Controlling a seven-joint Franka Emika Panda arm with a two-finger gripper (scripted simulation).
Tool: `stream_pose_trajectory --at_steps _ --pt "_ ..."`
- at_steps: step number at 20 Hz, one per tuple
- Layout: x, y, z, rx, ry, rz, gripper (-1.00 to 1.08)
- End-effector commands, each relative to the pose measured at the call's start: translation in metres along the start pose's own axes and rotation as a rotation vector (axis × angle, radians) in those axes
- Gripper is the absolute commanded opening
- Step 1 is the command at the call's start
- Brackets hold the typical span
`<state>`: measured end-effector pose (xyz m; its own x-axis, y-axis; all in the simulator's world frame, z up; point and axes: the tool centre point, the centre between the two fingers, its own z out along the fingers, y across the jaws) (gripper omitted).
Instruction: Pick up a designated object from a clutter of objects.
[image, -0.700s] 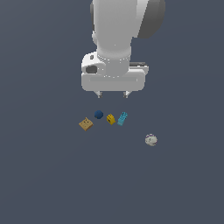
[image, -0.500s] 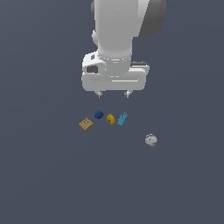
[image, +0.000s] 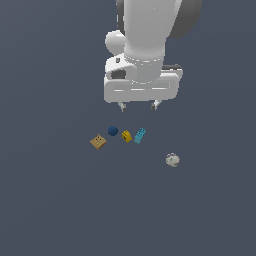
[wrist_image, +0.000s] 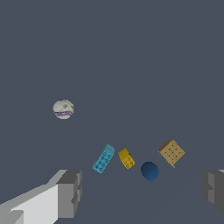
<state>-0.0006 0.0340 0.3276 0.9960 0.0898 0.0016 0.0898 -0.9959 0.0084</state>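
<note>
The fingers (image: 138, 105) are spread wide apart and nothing is held, hanging above the table (image: 60, 200). The cyan brick (image: 140, 135) lies on the table just beside the yellow block (image: 126, 136), with the dark blue ball (image: 113, 131) and tan square block (image: 98, 142) near; the grey ball (image: 172, 160) is set apart.

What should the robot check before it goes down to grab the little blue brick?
1. Pincer open wide: ok, fingers far apart in the wrist view.
2. Pincer empty: ok.
3. Cyan brick in sight: ok.
4. Brick apart from the yellow block: ok, a narrow gap shows, so it is a tight fit.
5. Pincer right over the brick: cannot tell; in the wrist view the brick sits nearer one finger.
6. Dark blue ball out of the way: ok.
</note>
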Motion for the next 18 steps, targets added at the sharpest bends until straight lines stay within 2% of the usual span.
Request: stream_pose_trajectory --at_steps 1,9,18 --pt "0.0 0.0 0.002 0.0 -0.001 0.004 1.0" --pt "-0.002 -0.007 0.031 0.006 0.0 0.057 1.0" --pt "-0.016 -0.022 0.1 0.016 -0.003 0.193 1.0"
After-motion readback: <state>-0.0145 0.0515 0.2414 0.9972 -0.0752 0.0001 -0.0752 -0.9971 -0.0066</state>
